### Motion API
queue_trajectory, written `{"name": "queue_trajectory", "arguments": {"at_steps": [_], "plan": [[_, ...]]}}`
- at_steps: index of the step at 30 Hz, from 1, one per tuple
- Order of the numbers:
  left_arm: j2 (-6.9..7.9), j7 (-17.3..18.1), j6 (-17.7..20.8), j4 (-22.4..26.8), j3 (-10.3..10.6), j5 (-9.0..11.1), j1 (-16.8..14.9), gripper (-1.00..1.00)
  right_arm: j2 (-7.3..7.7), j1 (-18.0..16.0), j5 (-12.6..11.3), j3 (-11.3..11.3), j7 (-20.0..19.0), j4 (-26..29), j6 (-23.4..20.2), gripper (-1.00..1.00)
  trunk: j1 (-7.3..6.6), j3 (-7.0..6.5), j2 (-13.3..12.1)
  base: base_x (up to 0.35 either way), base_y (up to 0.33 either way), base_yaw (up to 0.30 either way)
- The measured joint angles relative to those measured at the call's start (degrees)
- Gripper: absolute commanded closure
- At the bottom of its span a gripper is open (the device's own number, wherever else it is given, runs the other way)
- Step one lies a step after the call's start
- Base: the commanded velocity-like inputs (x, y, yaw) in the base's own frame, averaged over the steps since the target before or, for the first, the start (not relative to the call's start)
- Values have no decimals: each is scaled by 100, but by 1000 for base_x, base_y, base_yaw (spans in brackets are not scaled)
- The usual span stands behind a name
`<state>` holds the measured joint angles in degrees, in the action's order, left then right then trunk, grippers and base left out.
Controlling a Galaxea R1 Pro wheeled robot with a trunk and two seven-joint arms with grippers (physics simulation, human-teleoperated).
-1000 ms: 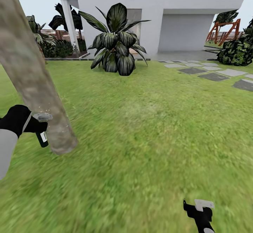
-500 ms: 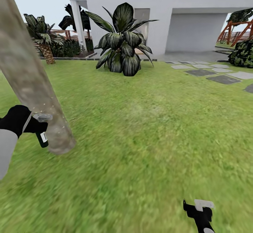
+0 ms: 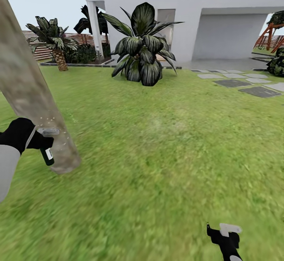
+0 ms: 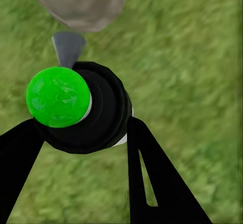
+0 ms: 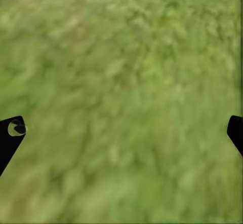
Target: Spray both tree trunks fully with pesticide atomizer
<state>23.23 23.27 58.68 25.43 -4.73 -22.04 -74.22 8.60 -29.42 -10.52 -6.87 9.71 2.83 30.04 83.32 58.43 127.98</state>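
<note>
Two grippers are in service. My left gripper (image 3: 42,142) is clamped on the pesticide atomizer (image 3: 47,155); the dark bottle with its white label hangs below the fingers in the head view. In the left wrist view the atomizer (image 4: 83,110) sits between both black fingers (image 4: 149,173), its bright green rounded end facing the camera and a grey nozzle part pointing toward the tree trunk (image 4: 76,1).

The atomizer is just beside the base of the tree trunk (image 3: 27,83), which leans across the left of the head view and meets the lawn (image 3: 165,142). Small pale specks show on the bark near the gripper.

My right gripper (image 3: 225,235) hangs low over the grass, well apart from the trunk. Its fingertips (image 5: 11,133) stand wide apart with nothing between them.

Beyond the lawn stand a broad-leaved plant (image 3: 142,52), a white house (image 3: 197,16), grey stepping stones (image 3: 252,87) and a small palm (image 3: 55,42) before a slatted fence (image 3: 37,44).
</note>
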Motion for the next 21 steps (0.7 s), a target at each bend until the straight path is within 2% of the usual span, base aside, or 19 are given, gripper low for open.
{"name": "queue_trajectory", "arguments": {"at_steps": [4,15,21], "plan": [[-18,1,2,1,0,6,1,100,-33,-1,1,-7,0,7,0,-100,0,0,0,120,-279,89],[-11,2,2,-6,1,-4,22,100,-44,-2,0,-1,-1,6,0,-100,0,0,0,125,-279,270],[111,1,-9,-7,6,-30,121,100,-44,-2,1,0,-1,6,0,-100,-1,0,0,169,-265,277]]}}
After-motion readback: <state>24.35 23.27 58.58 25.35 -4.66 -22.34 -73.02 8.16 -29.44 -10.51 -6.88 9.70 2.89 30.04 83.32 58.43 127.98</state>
